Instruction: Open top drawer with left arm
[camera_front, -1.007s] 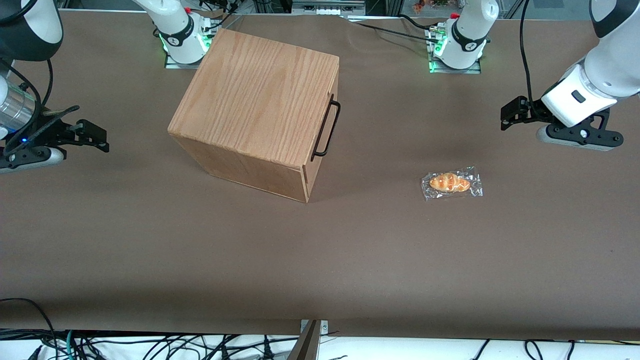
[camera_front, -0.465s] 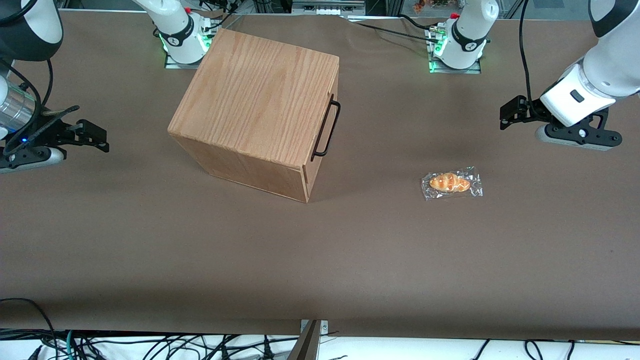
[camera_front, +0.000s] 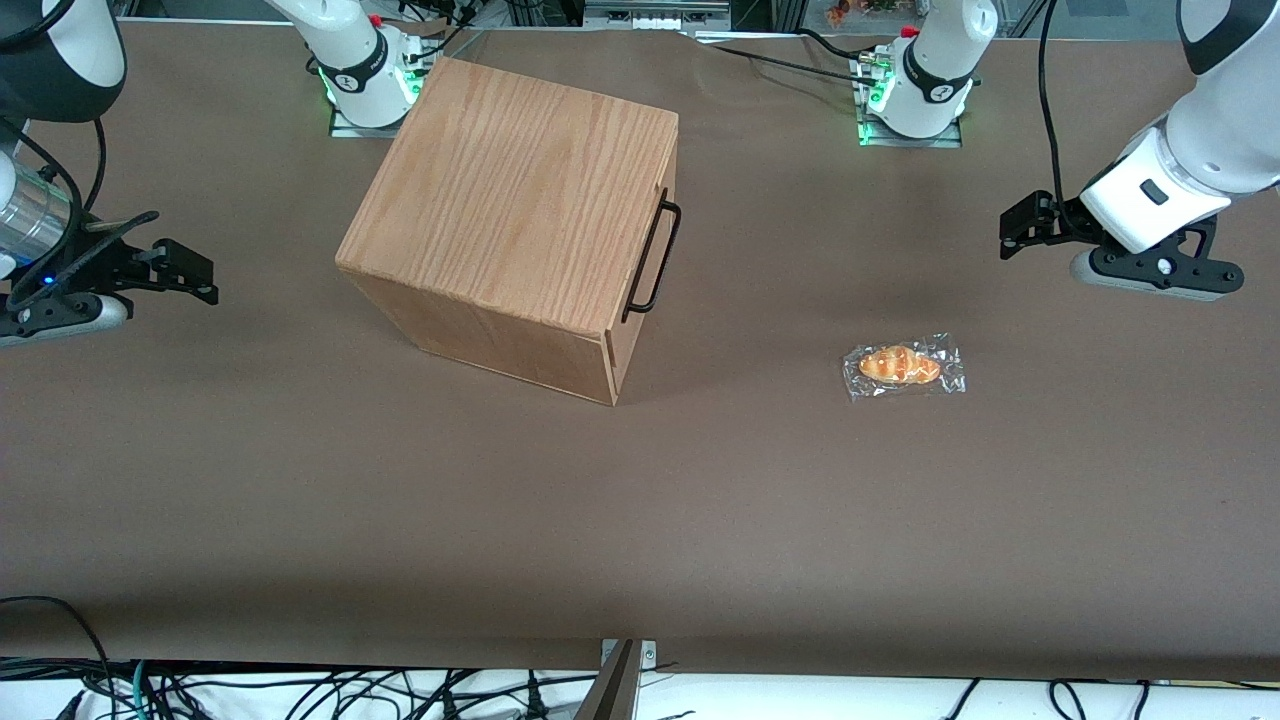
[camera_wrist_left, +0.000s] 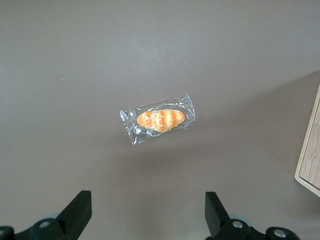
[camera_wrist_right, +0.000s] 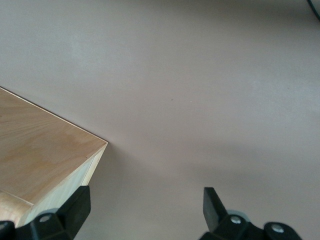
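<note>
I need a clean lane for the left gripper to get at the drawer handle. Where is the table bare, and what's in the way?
The gripper, fingers open, hangs above the table at the working arm's end. Bare cloth runs from below it to the handle on the top drawer. The wrapped bread roll lies nearer the front camera than that lane. Nothing crowds the handle.

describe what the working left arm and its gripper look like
The left arm has glossy white shells with a dark grey joint, a small dark button on its white wrist block, and a black cable running down to the wrist. Its gripper, toward the working arm's end of the table above the brown table, is black with two open fingers on a pale grey body.
</note>
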